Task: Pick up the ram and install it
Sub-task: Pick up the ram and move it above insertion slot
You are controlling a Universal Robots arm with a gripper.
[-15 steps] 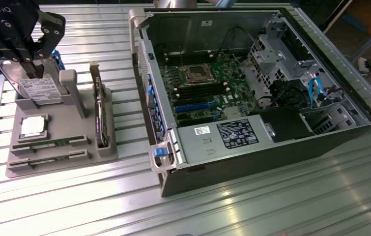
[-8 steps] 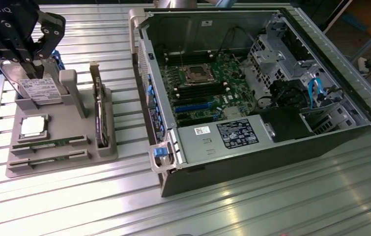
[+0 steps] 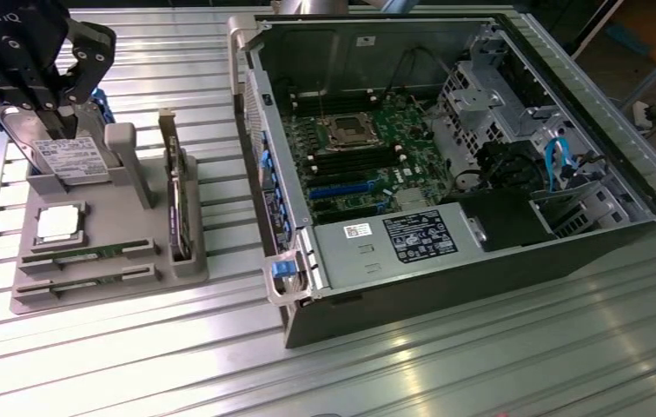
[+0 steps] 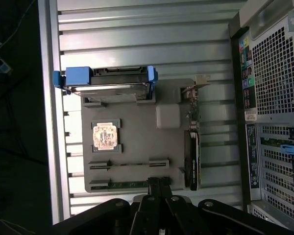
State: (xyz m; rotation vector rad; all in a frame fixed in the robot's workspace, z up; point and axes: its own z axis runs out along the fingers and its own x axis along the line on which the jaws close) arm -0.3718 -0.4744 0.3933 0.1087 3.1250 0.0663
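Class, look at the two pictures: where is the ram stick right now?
The ram stands on edge in the grey holder at the exterior view's left, beside the square chip and outside the open computer case.

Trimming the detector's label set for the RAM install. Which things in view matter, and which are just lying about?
Job: ram, gripper, computer case, motherboard.
Lying about: hard drive, processor chip, expansion card, grey holder tray.

Robot lab, alu bench [image 3: 444,369], open PC [image 3: 420,287], parts jig [image 3: 108,295]
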